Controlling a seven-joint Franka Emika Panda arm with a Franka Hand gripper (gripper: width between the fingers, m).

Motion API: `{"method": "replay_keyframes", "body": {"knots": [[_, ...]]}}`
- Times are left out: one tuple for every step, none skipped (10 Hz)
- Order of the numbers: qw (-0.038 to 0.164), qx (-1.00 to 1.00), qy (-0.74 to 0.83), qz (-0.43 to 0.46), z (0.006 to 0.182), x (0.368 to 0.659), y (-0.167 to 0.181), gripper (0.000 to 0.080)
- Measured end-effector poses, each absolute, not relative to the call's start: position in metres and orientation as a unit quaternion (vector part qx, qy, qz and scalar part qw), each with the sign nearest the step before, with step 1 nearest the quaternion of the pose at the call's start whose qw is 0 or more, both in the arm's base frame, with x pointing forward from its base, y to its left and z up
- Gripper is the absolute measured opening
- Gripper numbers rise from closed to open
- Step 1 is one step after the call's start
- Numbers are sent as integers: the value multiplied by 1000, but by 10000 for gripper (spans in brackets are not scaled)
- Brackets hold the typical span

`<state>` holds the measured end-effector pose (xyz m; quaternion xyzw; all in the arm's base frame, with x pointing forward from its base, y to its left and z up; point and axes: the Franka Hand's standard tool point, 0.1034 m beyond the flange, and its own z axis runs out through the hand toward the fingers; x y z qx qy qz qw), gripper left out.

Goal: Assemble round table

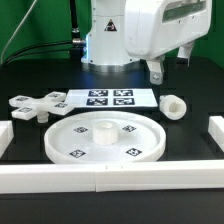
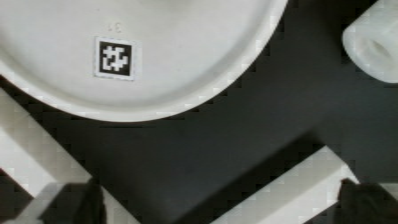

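Observation:
The large round rimmed disc (image 1: 103, 138) lies flat at the middle front of the table. It also fills a corner of the wrist view (image 2: 151, 40), showing one square tag. The short thick post (image 1: 174, 106) lies toward the exterior view's right of the disc and shows at the wrist view's edge (image 2: 377, 45). The cross-shaped piece (image 1: 35, 104) lies toward the exterior view's left. My gripper (image 1: 160, 68) hangs in the air above and in front of the post. Its fingers (image 2: 71, 205) stand wide apart around bare table, so my gripper (image 2: 217, 210) is open and empty.
The marker board (image 1: 110, 98) lies behind the disc. Long white border rails run along the front (image 1: 110, 178), the exterior view's left (image 1: 5, 135) and right (image 1: 215, 130). A rail also crosses the wrist view (image 2: 285, 190). The robot base stands at the back.

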<state>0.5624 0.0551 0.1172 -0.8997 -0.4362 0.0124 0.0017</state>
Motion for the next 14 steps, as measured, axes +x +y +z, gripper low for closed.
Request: {"method": "replay_keyframes", "body": {"knots": [[2, -900, -436, 12, 117, 562, 55, 649], [2, -900, -436, 12, 117, 562, 55, 649], [2, -900, -436, 12, 117, 562, 55, 649], [2, -900, -436, 13, 117, 562, 55, 649], [2, -900, -436, 13, 117, 562, 55, 649], [2, -900, -435, 14, 115, 561, 52, 649], [-8, -884, -467, -8, 106, 562, 38, 649], [-12, -878, -479, -13, 94, 556, 22, 649], [-12, -869, -494, -11, 83, 555, 6, 649], [-10, -864, -503, -9, 74, 556, -5, 649], [-9, -861, -508, -7, 69, 556, -12, 649], [1, -868, -496, 11, 71, 553, -10, 649], [0, -866, -499, 9, 72, 555, -8, 649], [0, -867, -499, 10, 71, 554, -9, 649]]}}
